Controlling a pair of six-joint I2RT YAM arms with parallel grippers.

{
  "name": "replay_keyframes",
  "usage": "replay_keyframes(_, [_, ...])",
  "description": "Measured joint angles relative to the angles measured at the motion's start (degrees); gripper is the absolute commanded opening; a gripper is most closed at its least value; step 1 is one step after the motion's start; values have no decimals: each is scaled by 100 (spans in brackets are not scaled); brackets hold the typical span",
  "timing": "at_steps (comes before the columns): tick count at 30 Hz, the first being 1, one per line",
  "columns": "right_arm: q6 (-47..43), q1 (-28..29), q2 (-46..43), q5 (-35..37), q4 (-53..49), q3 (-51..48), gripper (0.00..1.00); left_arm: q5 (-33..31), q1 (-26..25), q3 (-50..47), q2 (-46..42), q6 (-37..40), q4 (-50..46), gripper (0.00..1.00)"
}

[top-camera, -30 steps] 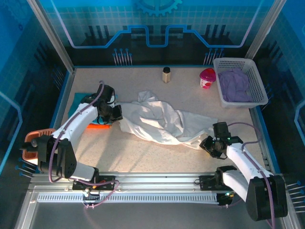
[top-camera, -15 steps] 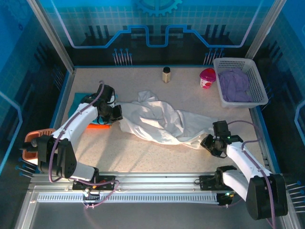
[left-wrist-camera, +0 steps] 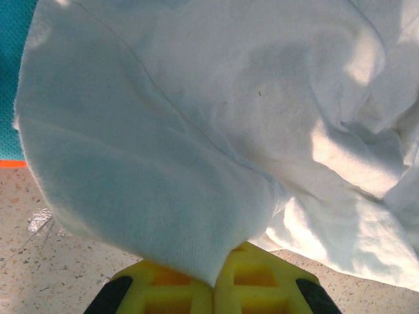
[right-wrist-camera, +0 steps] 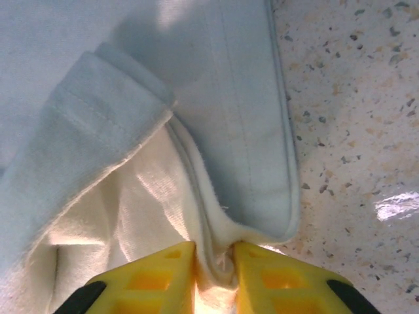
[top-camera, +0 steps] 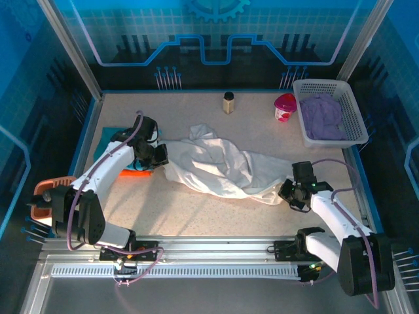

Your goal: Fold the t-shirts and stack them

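The white t-shirt (top-camera: 222, 167) lies crumpled across the middle of the table (top-camera: 209, 216), stretched between the two arms. The left gripper (top-camera: 159, 154) is clenched on the shirt's left end, just as a second ago; in the left wrist view its yellow fingers (left-wrist-camera: 177, 288) meet with a fold of white cloth (left-wrist-camera: 196, 150) coming out from between them. That arm has not moved. The right gripper (top-camera: 290, 194) has shifted slightly up the table since the earlier frame, and it now grasps the shirt's right corner; in the right wrist view the hem (right-wrist-camera: 222, 216) is pinched between the yellow fingers (right-wrist-camera: 170, 275), with bare table (right-wrist-camera: 353, 118) beside it. The teal t-shirt (top-camera: 110, 129) lies flat at the table's left edge and the orange t-shirt (top-camera: 134, 173) peeks out just under the left gripper, both unchanged. The white basket (top-camera: 357, 121) with purple cloth (top-camera: 321, 116) sits at the far right, the pink cup (top-camera: 285, 106) and small bottle (top-camera: 228, 103) at the far edge
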Motion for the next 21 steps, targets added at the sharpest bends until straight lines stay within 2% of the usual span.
replay_keyframes(2, [-35,2,-122,-28,-105,92,2,0,0,0,0,0,0,0])
replay_keyframes(10, [-120,-212,-546,-496,-492,916,0,0,0,2,-2,2,-7,0])
replay_keyframes(21, [-485,-1862,-201,-2013,-675,1611,0,-4,188,282,-85,81,-243,0])
